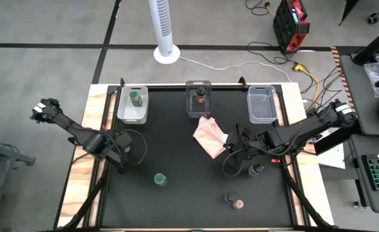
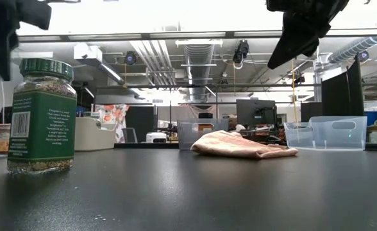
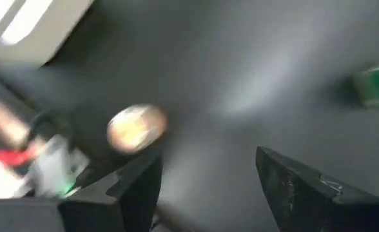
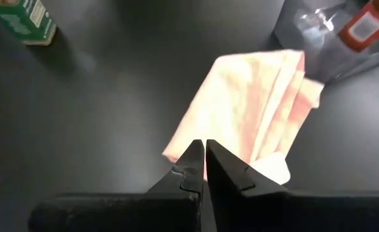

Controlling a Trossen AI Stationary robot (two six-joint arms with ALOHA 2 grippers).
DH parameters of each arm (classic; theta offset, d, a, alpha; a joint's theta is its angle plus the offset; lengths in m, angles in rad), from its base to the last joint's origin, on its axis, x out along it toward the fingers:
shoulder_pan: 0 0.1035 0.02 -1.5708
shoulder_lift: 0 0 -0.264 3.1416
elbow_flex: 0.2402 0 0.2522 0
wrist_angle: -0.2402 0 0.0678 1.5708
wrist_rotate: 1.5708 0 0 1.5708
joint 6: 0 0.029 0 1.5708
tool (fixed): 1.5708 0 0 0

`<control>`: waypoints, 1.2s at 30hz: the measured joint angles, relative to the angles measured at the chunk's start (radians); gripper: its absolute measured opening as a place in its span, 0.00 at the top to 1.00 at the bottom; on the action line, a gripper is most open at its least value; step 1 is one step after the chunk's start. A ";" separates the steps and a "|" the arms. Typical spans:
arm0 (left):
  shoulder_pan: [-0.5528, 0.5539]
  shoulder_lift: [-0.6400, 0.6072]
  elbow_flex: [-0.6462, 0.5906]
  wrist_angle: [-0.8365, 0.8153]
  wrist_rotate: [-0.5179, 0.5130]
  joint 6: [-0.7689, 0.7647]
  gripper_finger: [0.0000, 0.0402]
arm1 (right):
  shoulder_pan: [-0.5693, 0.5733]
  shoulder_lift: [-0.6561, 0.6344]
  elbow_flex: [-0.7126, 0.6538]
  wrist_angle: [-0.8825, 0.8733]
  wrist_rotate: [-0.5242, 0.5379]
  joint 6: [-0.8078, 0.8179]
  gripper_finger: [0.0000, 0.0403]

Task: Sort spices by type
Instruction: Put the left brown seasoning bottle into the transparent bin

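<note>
Hovering with fingers pressed together, the right hand (image 4: 205, 169) hung above the pink cloth (image 1: 210, 136); beyond it, bins (image 1: 198, 106) held upright jars (image 1: 201, 98). The left hand (image 3: 205, 187) stood apart near a green-lidded jar (image 1: 159, 180) upright on the worktop (image 1: 176, 167).

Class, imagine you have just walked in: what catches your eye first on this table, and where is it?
The pink cloth lies crumpled mid-table, in front of the middle bin, with the right gripper shut just above it. Near the front edge, a green-lidded jar stands alone on the black mat.
</note>
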 joint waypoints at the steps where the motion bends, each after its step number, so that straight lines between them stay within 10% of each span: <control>1: 0.005 0.007 -0.002 -0.012 0.004 -0.008 0.42 | 0.000 0.000 0.000 0.006 0.006 -0.011 0.98; 36: 0.161 0.031 -0.080 -0.012 -0.023 -0.088 0.42 | 0.000 0.001 0.000 -0.002 0.017 -0.031 0.97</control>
